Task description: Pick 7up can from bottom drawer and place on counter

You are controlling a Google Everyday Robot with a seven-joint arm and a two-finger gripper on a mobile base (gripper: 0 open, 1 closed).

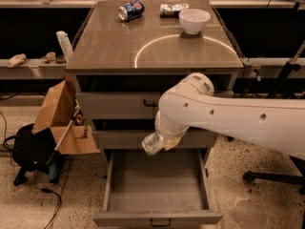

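The pale silvery 7up can (152, 143) hangs tilted above the back of the open bottom drawer (157, 185), level with the middle drawer's front. My gripper (159, 141) is at the end of the white arm, which reaches in from the right, and it is shut on the can; the wrist hides most of it. The bottom drawer is pulled out and its flat grey floor holds nothing I can see. The counter (119, 46) is the glossy grey-brown top above, with a pale arc mark.
On the counter's far side lie a blue can (131, 10) on its side, a silvery foil packet (172, 8) and a white bowl (194, 20). A cardboard box (62, 118) and a black bag (31, 149) stand on the floor left of the cabinet.
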